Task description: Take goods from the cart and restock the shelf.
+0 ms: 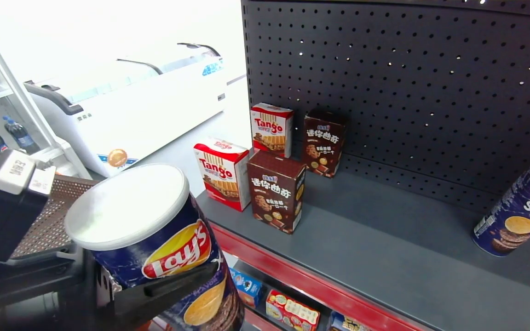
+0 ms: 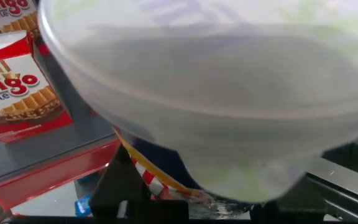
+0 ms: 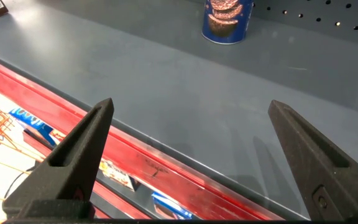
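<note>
Chips can (image 1: 141,220) gripped in left pincer (image 1: 164,285) beside shelf (image 1: 384,239); right pincer (image 3: 190,106) spread.

Strong light from the far left washes out the freezer (image 1: 127,101); the dark shelf (image 1: 384,239) carries soft shadows beside the boxes (image 1: 274,193).

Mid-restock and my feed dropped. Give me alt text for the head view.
The left gripper holds a blue chips can with a white lid at lower left, by the grey shelf's near corner. On the shelf stand two wafer boxes and two cookie boxes near its left end, and a second chips can stands far right near the pegboard.
</note>
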Available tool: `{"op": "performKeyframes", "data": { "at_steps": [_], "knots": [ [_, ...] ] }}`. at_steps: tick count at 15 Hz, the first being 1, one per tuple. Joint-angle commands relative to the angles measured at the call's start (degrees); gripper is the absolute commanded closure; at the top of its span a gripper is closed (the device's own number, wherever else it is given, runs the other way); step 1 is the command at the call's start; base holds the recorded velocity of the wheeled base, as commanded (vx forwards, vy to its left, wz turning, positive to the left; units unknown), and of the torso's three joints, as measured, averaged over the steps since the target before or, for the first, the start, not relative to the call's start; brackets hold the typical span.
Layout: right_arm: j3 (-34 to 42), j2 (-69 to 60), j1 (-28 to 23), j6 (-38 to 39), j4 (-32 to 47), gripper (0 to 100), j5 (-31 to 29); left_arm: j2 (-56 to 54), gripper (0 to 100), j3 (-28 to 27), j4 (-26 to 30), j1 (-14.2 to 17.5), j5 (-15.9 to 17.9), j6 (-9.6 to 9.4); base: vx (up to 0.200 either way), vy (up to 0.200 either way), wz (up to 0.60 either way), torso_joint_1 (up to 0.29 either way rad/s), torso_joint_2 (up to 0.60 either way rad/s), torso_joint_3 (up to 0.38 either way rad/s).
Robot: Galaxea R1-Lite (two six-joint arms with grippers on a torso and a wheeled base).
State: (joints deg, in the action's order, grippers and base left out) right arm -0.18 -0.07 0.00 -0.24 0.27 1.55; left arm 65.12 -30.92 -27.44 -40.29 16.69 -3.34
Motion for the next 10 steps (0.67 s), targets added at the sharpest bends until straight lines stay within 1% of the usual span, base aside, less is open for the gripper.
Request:
{"op": "performKeyframes", "data": {
  "at_steps": [1, 10],
  "knots": [
    [0.01, 0.07, 0.00, -0.02, 0.00, 0, 0.03, -0.08, 100, -0.37, 0.28, -1.28, 0.01, 0.00, 0.000, 0.000, 0.00, 0.000, 0.00, 0.000],
    [0.01, 0.07, 0.00, -0.02, 0.00, 0, 0.03, 1.24, 100, -1.60, -0.07, -0.58, 0.10, -0.09, 0.000, 0.000, 0.00, 0.000, 0.00, 0.000]
  ]
}}
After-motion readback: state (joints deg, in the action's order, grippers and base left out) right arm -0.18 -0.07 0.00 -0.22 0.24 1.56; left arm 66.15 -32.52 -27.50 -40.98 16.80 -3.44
